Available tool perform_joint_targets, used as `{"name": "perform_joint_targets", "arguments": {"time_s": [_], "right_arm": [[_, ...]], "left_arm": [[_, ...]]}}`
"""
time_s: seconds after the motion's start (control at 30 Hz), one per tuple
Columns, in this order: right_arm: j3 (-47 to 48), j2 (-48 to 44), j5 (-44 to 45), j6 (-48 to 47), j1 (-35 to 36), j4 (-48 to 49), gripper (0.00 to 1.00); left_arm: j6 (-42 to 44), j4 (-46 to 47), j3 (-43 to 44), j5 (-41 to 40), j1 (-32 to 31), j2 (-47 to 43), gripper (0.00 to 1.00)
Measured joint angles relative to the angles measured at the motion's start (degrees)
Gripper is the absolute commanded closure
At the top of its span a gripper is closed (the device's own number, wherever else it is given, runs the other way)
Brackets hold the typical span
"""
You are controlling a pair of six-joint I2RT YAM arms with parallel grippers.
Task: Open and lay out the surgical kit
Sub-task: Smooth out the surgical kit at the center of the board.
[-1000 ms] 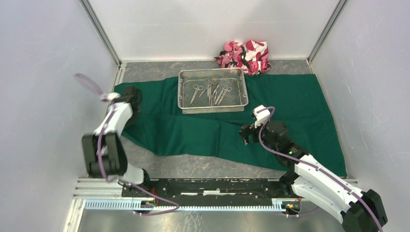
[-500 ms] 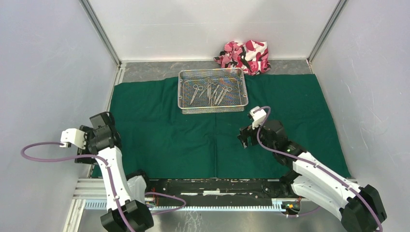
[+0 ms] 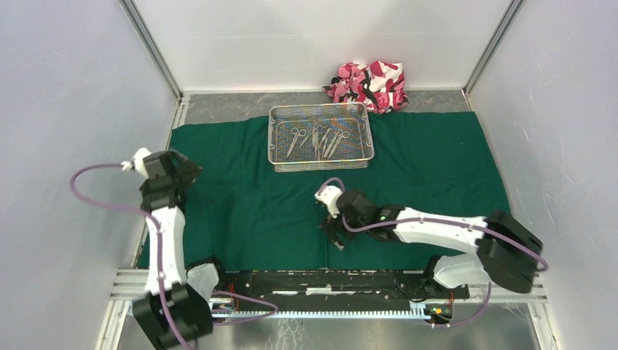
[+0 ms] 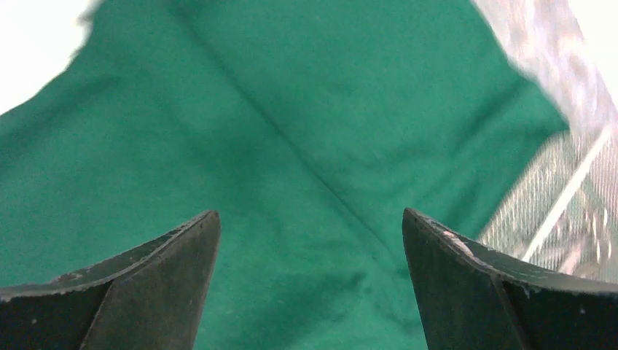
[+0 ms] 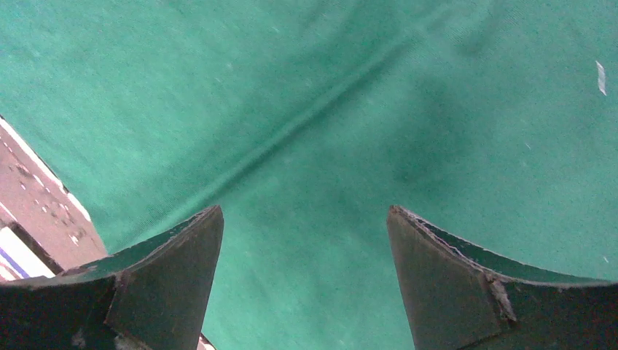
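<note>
Change: A second ago the near half of the dark green cloth sheet [image 3: 240, 211] was folded and bunched up, and the left gripper [image 3: 178, 166] was pulling its left corner. Now the sheet lies flat and wide on the table.
What it means: The opening part looks done. I think the tools still need to come out and be laid down.
Right gripper [image 3: 333, 235]: It has moved in low over the near middle of the green sheet. Its two fingers are spread wide. Nothing is between them, only green cloth below. I cannot tell if they touch it.
Left gripper: It has let go and sits up over the left edge of the sheet. Its fingers are spread as wide as they go and hold nothing.
Silver wire-mesh tray [image 3: 321, 165]: It sits on the far middle of the sheet.
Slim steel tools [image 3: 317, 138]: They lie together inside the tray.
Pink, white and black cloth bundle [image 3: 368, 85]: It lies by the back wall, just past the tray's far right corner.
</note>
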Motion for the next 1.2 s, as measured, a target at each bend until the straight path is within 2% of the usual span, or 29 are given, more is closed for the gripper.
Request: {"name": "perform_joint_targets", "arguments": {"time_s": [0.17, 0.3, 0.4, 0.57, 0.7, 0.87, 1.03, 1.2], "right_arm": [[6.4, 10.4, 5.3, 3.7, 6.6, -0.5, 0.17], [4.8, 11.8, 8.1, 9.2, 7.2, -0.2, 0.23], [1.3, 9.0, 10.6, 13.7, 7.3, 2.1, 0.21], [-3.9, 1.1, 13.4, 17.6, 5.2, -1.4, 0.10], [-3.0, -3.0, 13.5, 16.2, -4.6, -5.0, 0.04], [5.8, -1.7, 11.3, 12.3, -27.2, -5.9, 0.02], [22.2, 10.4, 9.0, 9.5, -43.9, -3.8, 0.02], [38.2, 26.6, 8.4, 7.2, -52.5, -2.5, 0.02]], "left_arm": [[3.3, 4.6, 3.8, 13.1, -9.6, 17.2, 0.00], [3.3, 8.5, 8.3, 21.3, -12.9, 28.2, 0.00], [2.0, 10.4, 12.4, 22.6, -12.9, 35.3, 0.00], [-0.7, 10.5, 24.7, 17.7, -12.9, 49.2, 0.00], [-1.9, 8.5, 35.7, 14.4, -12.9, 59.1, 0.00], [-1.9, 7.0, 46.9, 12.2, -12.2, 69.6, 0.00], [-2.7, 8.1, 48.4, 13.4, -9.8, 72.5, 0.00], [-3.3, 10.0, 54.4, 14.6, -7.3, 77.3, 0.00]]}}
